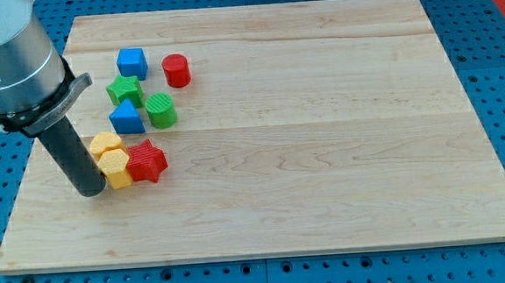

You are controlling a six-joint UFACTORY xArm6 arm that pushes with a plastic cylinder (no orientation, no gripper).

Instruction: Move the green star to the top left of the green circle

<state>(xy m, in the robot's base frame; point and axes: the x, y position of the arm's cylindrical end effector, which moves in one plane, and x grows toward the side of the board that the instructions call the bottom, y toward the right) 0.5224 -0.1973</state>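
Observation:
The green star (124, 90) lies near the view's upper left, just up and left of the green circle (160, 110). A blue triangle (128, 118) sits between them, touching the star from below and the circle from the left. My tip (90, 190) rests on the board below and left of these blocks, against the left side of two yellow blocks (110, 158). It stands apart from the green star.
A blue cube (132, 63) and a red cylinder (176, 70) lie above the green blocks. A red star (146, 160) touches the yellow blocks on their right. The wooden board (324, 155) has its left edge close to my tip.

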